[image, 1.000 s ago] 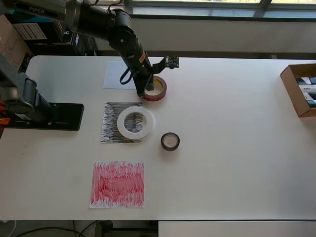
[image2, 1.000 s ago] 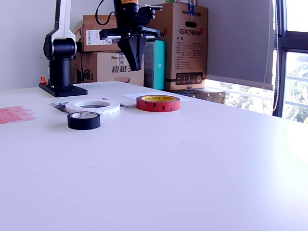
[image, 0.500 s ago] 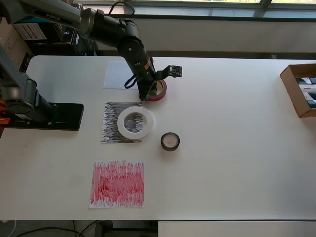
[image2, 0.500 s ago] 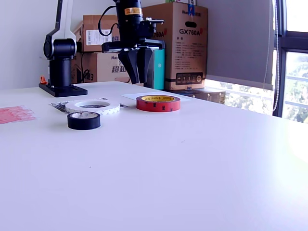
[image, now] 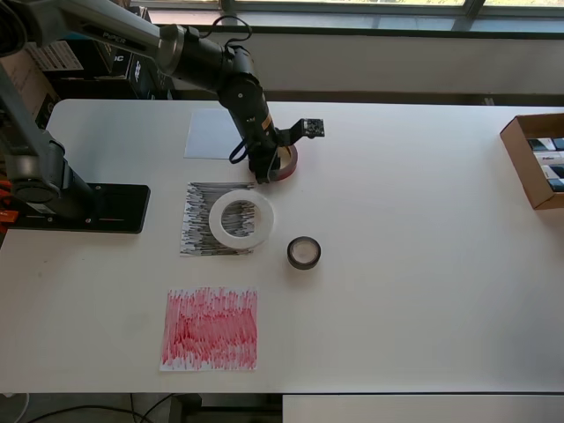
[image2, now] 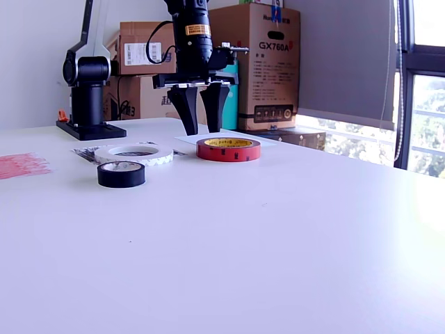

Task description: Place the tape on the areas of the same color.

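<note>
Since the earlier frame the black arm had dropped lower, its gripper (image2: 199, 130) pointing straight down, fingers spread apart and empty, just behind the wide dark-red tape ring with yellowish core (image2: 228, 148). That ring (image: 286, 159) lay flat on the white table (image: 423, 264), beside the plain white paper rectangle (image: 210, 133).

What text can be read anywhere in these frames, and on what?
"GX760A": large cardboard box behind the table, exterior view.
"PIPER": arm link, overhead view; small, only just legible.
Chinese characters on the lower box: partly hidden, not readable.
Printing on the red tape roll, the yellow arm label and the white box label: too small to read.
</note>
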`<act>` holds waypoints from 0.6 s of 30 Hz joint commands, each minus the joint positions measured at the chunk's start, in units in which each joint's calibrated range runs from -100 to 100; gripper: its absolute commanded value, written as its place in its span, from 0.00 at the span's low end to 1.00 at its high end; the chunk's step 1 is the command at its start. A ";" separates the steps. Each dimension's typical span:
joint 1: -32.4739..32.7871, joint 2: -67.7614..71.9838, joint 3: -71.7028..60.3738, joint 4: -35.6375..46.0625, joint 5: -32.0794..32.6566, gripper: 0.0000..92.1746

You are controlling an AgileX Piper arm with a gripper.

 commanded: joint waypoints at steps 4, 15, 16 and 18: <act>-0.37 0.00 -0.26 -2.92 -1.49 0.59; -0.37 0.66 0.10 -2.92 -0.84 0.59; -0.37 1.22 0.10 -2.92 -0.84 0.59; -0.37 2.43 -0.17 -2.92 -0.76 0.59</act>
